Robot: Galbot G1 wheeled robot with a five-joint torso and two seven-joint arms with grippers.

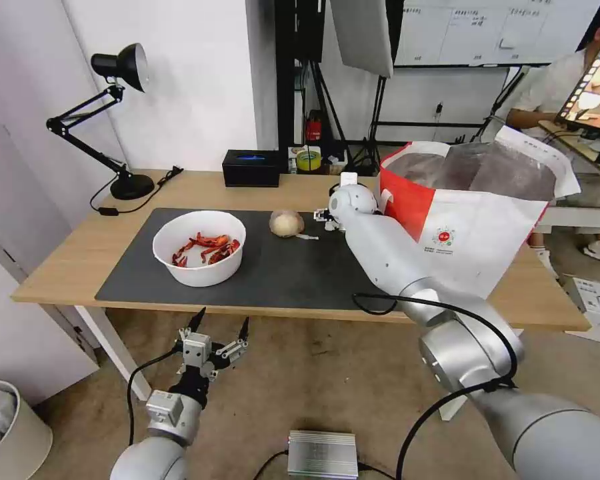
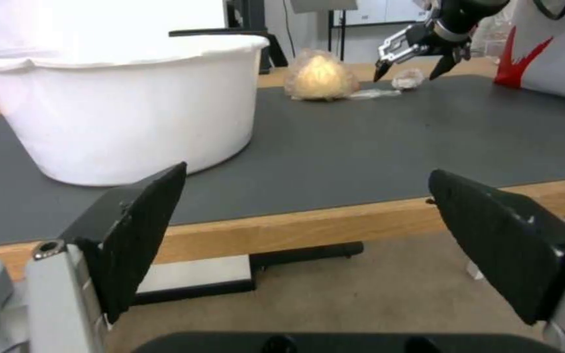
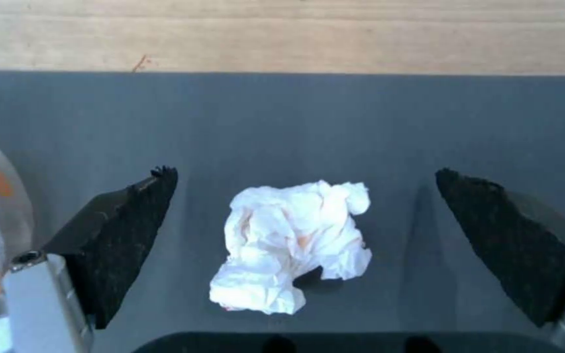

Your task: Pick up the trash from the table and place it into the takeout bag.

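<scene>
Our right claw (image 3: 302,235) hangs spread over the tissue wad (image 3: 294,245) on the mat (image 3: 295,122); we'd drop straight, centred, and pinch low. Left claw (image 1: 219,325) waits spread in front of the table (image 1: 60,267).

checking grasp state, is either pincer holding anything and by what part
Nothing is held. The right pincer is open, its fingers either side of the tissue wad on the mat. The left pincer is open in front of the table edge.

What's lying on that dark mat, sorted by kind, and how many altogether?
White round bowl of red crayfish shells: 1
Tan wrapped ball: 1
Small crumpled white tissue wad: 1, lying between the fingers of the open right claw
Total: 3
</scene>
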